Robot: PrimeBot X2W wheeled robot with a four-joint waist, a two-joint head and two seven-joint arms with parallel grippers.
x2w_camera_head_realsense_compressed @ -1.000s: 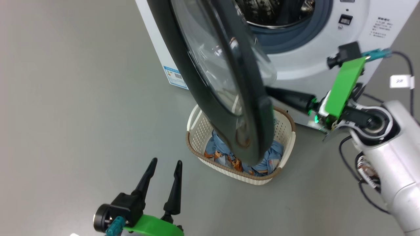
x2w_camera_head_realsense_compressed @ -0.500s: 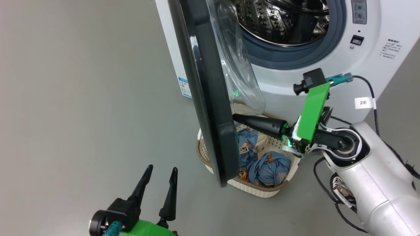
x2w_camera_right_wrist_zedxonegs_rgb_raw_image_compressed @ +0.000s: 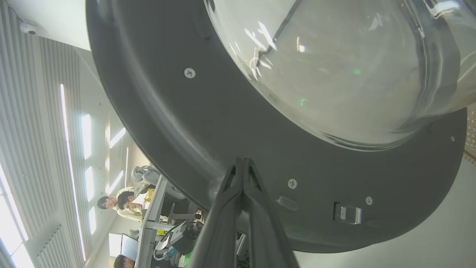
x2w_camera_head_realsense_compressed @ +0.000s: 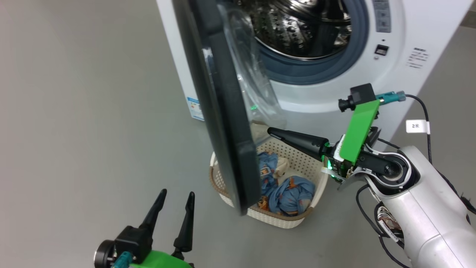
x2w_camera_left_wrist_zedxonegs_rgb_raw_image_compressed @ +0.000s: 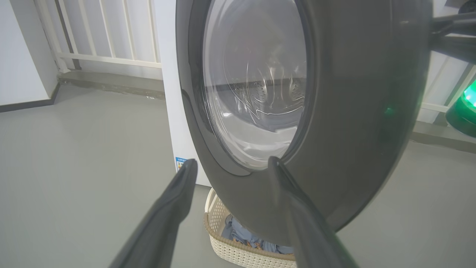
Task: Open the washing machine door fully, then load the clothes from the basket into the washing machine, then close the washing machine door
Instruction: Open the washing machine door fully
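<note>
Washing machine door [x2w_camera_head_realsense_compressed: 223, 111] swung wider, not yet fully open.
Clenched right end effector [x2w_camera_head_realsense_compressed: 273, 132] pushes its inner face; clothes [x2w_camera_head_realsense_compressed: 293, 190] in the basket [x2w_camera_head_realsense_compressed: 282, 220] below now uncovered; left end effector [x2w_camera_head_realsense_compressed: 177, 192] released, idle near-left.

Head view steeply downward; wrist views close, on opposite faces of the door [x2w_camera_head_realsense_compressed: 227, 130]
</note>
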